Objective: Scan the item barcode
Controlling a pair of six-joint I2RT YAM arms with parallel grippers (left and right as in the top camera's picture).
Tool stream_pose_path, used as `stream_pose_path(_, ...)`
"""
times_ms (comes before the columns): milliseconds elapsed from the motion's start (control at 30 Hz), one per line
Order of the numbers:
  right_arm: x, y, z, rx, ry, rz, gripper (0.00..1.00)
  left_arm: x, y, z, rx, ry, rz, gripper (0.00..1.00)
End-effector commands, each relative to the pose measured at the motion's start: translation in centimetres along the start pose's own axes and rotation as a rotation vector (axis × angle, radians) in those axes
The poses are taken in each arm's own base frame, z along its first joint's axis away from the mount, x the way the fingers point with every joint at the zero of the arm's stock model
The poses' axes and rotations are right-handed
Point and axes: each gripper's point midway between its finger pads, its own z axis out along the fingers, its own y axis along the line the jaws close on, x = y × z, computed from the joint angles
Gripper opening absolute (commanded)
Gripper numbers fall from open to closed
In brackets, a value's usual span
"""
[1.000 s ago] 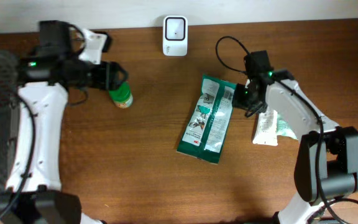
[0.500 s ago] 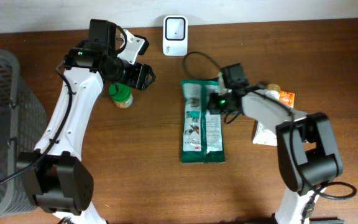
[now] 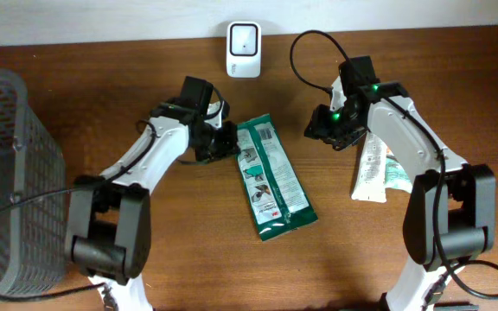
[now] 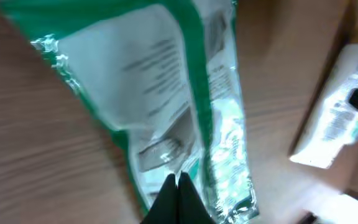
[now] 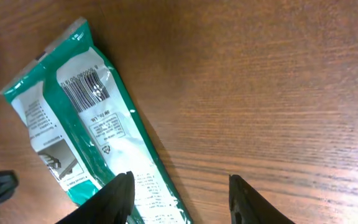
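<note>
Diagonally lies the green pouch (image 3: 271, 177), barcode end (image 5: 84, 93) nearer the scanner (image 3: 243, 39).

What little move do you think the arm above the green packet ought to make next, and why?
Probably the left gripper, shut and empty above the green packet's edge, should open to grip and lift that end off the table. The packet lies flat with its barcode facing up, while the white scanner stands at the table's back edge.
</note>
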Motion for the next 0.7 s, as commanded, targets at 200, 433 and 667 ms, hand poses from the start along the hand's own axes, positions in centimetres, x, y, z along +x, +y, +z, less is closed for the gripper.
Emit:
stream_pose_path(200,0.5,-0.4,-0.5,0.022,0.014,0.015,0.47,2.5,2.3,5.8,0.043,0.152,-0.099,0.0)
stream_pose_path(433,4.6,2.4,3.7,-0.304,0.236,-0.298,0.53,5.8,6.6,7.9,-0.103,0.281,-0.195,0.0)
stream_pose_path(667,8.7,2.7,9.2,-0.4,0.404,-0.343,0.54,5.8,6.5,7.9,-0.102,0.28,-0.194,0.0)
